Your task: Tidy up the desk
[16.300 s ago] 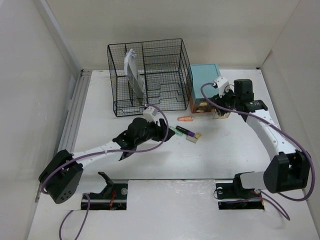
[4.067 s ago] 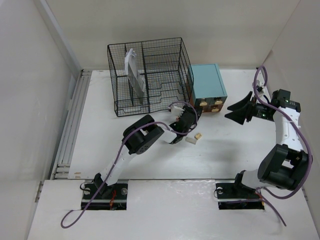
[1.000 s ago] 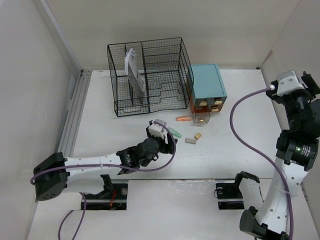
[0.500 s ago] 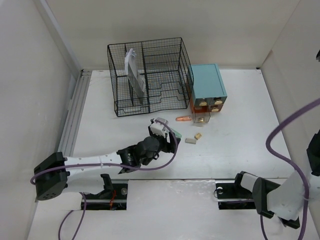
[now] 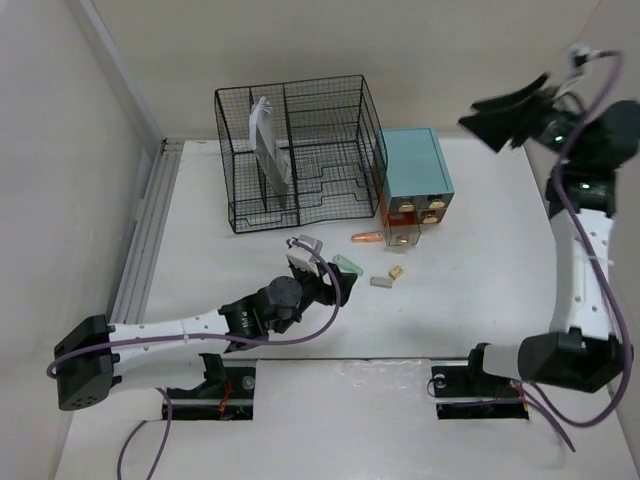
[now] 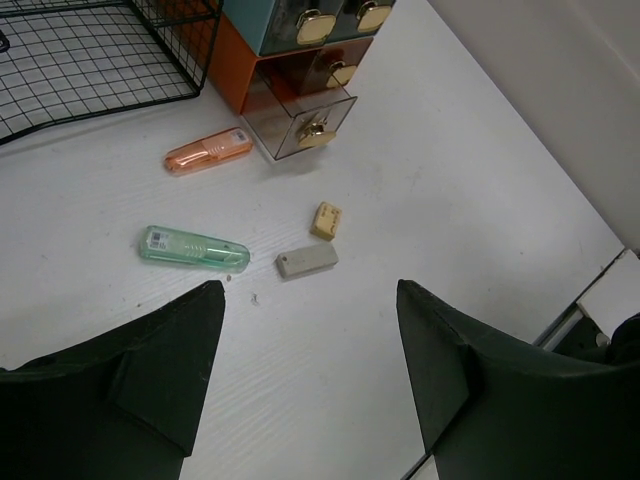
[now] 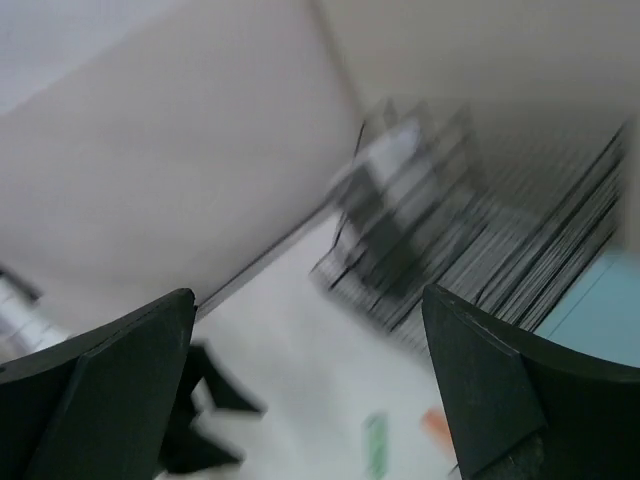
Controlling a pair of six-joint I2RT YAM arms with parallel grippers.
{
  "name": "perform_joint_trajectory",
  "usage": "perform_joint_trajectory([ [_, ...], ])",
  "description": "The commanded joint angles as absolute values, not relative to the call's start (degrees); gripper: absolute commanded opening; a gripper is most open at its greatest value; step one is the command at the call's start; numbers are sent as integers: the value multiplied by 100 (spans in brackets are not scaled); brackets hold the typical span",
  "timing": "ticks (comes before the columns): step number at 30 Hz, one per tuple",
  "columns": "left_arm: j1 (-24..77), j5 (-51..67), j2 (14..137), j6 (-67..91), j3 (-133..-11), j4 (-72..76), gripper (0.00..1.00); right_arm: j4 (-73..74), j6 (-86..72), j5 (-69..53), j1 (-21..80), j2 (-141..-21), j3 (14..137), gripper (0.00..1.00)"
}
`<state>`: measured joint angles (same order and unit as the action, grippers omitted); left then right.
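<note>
The desk (image 5: 480, 260) is a wide white tabletop. On it lie a green clear capsule-shaped item (image 5: 347, 265) (image 6: 193, 246), an orange one (image 5: 368, 238) (image 6: 208, 152), a grey block (image 5: 381, 282) (image 6: 307, 261) and a small tan block (image 5: 397, 271) (image 6: 326, 220). My left gripper (image 5: 322, 288) (image 6: 310, 292) hovers open just on the near side of the green item and the grey block, holding nothing. My right gripper (image 5: 510, 115) (image 7: 308, 295) is raised high over the far right, open and empty; its view is blurred.
A black wire-mesh rack (image 5: 295, 150) holding a white sheet stands at the back. Beside it is a teal box (image 5: 415, 170) whose clear lower drawer (image 5: 405, 232) (image 6: 300, 110) is pulled out. White walls enclose the desk.
My right arm has swung up and toward the far right, its jaws spreading wider. My left arm has drawn back slightly toward the near edge. A dark purple marker is gone from the tabletop; the other small items have barely moved.
</note>
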<state>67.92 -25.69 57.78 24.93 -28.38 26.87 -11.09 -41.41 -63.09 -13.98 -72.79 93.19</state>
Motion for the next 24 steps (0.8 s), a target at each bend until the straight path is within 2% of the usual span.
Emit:
perform_joint_trajectory([
  [1, 6829, -2549, 5555, 2522, -2681, 2979, 67, -1784, -4381, -8129, -994, -6938, 8019, 100],
  [4, 6829, -2496, 5450, 2470, -2628, 2979, 67, -1575, -3161, -8130, -1019, -6304, 7096, 100],
  [5, 6829, -2496, 5397, 2470, -2628, 2979, 68, -1173, -2581, -7791, -1141, -6206, 7093, 100],
  [6, 6829, -2496, 5396, 2470, -2576, 2927, 68, 1476, -1522, -7265, -1143, -6144, 7232, 100],
  [7, 6829, -2496, 5327, 2470, -2575, 2927, 68, 2921, 1386, -6320, -890, -6144, 7938, 100],
  [8, 6829, -2557, 5265, 2470, -2575, 2927, 68, 3318, 1728, -5441, -374, -6091, 7841, 100],
  [9, 6829, -2558, 5265, 2470, -2514, 2927, 68, 3070, 1792, -3509, 614, -5978, 7614, 100],
  [11, 6829, -2558, 5212, 2408, -2514, 2875, 68, 2482, 2055, -2029, 1446, -5488, 6529, 100],
  [12, 6829, -2558, 5212, 2408, -2514, 2874, 68, 2244, 2213, -742, 1842, -5406, 6243, 100],
  [13, 6829, -2558, 5212, 2408, -2514, 2874, 68, 2041, 2406, -529, 2220, -5405, 6014, 100],
  [19, 6829, -2558, 5212, 2408, -2461, 2874, 69, 2214, 3153, -334, 2626, -5993, 5230, 98],
  [21, 6829, -2558, 5212, 2408, -2461, 2769, 69, 2460, 3783, -141, 3224, -6160, 5168, 85],
  [24, 6829, -2558, 5212, 2460, -2461, 2769, 69, 3153, 4602, -569, 3577, -6529, 5115, 75],
])
